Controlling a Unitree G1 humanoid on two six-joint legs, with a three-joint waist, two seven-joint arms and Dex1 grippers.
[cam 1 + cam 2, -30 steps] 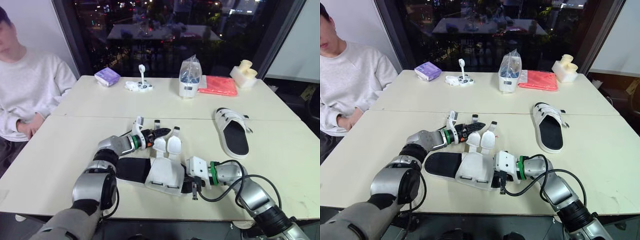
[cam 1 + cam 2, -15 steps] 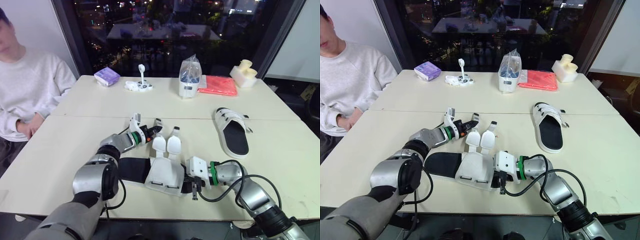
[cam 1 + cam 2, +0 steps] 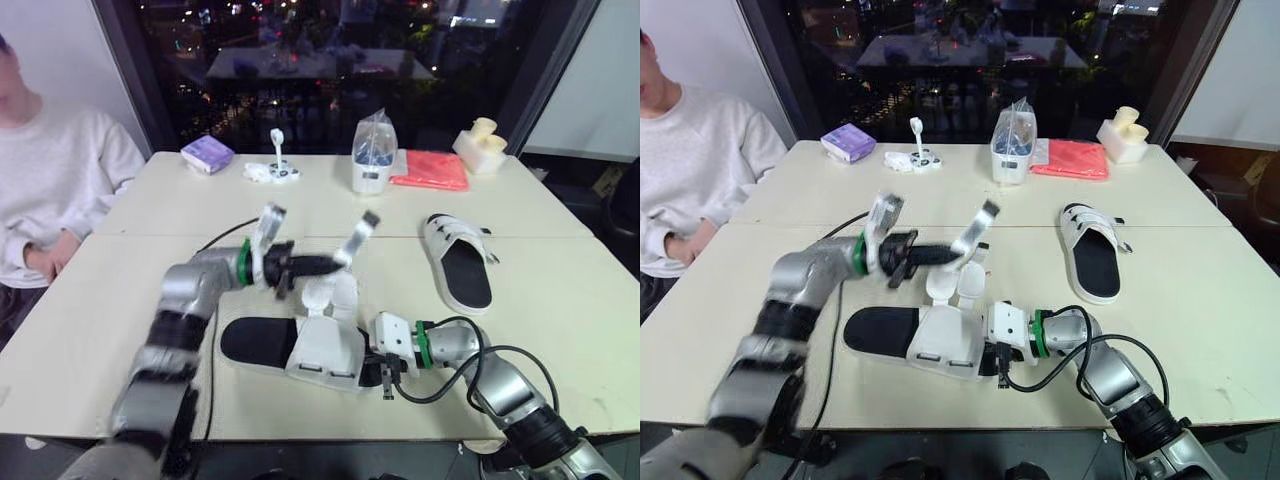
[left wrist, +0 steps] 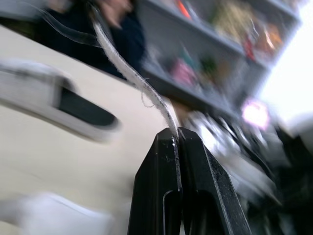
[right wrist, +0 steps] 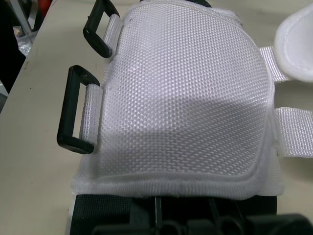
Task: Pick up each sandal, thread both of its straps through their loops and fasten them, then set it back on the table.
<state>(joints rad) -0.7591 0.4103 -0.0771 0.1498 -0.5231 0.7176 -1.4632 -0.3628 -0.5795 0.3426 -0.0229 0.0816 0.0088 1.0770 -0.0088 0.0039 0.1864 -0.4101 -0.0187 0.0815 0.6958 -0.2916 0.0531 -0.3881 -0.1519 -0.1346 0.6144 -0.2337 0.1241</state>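
Near sandal (image 3: 262,342) lies flat on the table (image 3: 560,330), front edge. It has a black sole, white mesh upper and two black loops (image 5: 76,110), unthreaded. Left gripper (image 3: 335,264) clenched on one strap (image 3: 360,228), held up off the table. Right gripper (image 3: 374,368) at the toe end, grip can't be told.

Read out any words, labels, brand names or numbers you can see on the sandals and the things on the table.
No text can be read anywhere.
Purple packet: print too small to read.
Clear bag: any label too small to read.
Near sandal: plain white mesh, no logo or number visible.
Far sandal: no marking visible.
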